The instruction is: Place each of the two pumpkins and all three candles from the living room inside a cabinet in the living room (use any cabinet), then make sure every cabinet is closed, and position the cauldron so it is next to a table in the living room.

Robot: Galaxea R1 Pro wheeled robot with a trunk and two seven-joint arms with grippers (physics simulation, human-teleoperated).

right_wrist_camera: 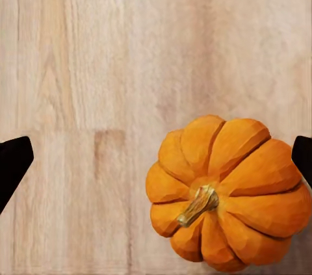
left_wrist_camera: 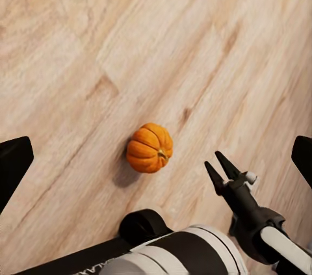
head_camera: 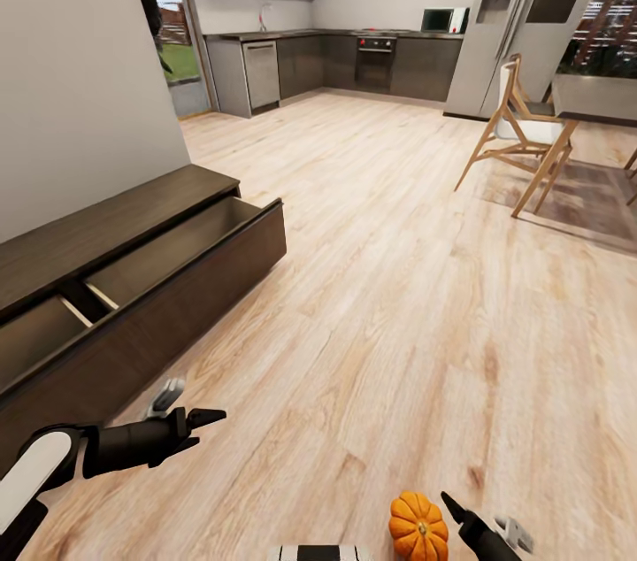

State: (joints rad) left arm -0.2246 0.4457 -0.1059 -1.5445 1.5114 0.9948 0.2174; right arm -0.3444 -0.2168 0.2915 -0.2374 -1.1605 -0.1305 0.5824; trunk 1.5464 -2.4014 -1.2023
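I'm looking down over the plank floor (head_camera: 380, 295) from the head camera. One pumpkin (head_camera: 418, 528) is sitting on the floor at the bottom of the view, just left of my right gripper (head_camera: 460, 515). The pumpkin is resting upright rather than on its side: in the right wrist view the pumpkin (right_wrist_camera: 227, 194) is showing its stem end to the camera, and the stem (right_wrist_camera: 198, 205) is pointing up. From the left wrist view the same pumpkin (left_wrist_camera: 149, 147) is sitting with its stem up near the right gripper (left_wrist_camera: 222, 172), which is hovering just beside it, not touching.

Right gripper: released, I'm seeing both dark fingertips spread at the far edges of its wrist view with the pumpkin between them, off to one side. Left gripper (head_camera: 196, 422): also released, fingertips wide apart at both edges of its wrist view, holding nothing, hanging over bare floor near the cabinet (head_camera: 133, 278).

The cabinet is running along the wall on my left, long axis going away from me, with two drawers pulled open. The visible drawer interiors are looking bare. Grey kitchen units (head_camera: 336, 61) are standing at the far end, a wooden chair (head_camera: 518, 132) off to the right.
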